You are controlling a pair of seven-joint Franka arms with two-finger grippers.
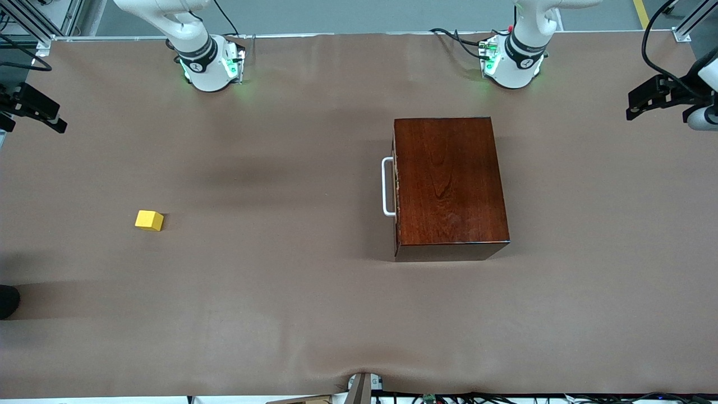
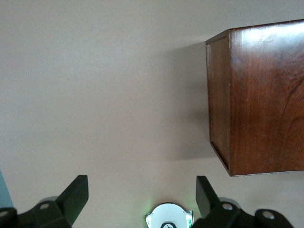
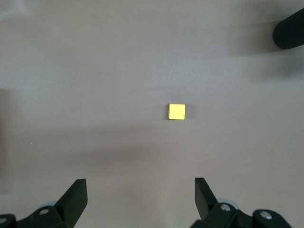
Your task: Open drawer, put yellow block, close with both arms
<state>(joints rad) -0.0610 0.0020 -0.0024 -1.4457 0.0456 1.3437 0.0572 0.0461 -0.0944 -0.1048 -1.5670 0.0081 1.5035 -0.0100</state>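
Note:
The dark mahogany box (image 1: 450, 180) stands toward the left arm's end of the table. Its drawer is shut, and the white handle (image 1: 387, 187) faces the right arm's end. The yellow block (image 1: 149, 220) lies alone on the table toward the right arm's end. My right gripper (image 3: 141, 187) hangs high over the table, open and empty, with the yellow block (image 3: 176, 111) well below it. My left gripper (image 2: 141, 187) is also high, open and empty, beside the box (image 2: 266, 95) and above its own base (image 2: 168, 219).
Brown paper covers the table (image 1: 280, 308). The right arm's base (image 1: 208, 64) and the left arm's base (image 1: 511, 63) stand along the edge farthest from the front camera. A dark object (image 1: 7, 300) pokes in at the right arm's end.

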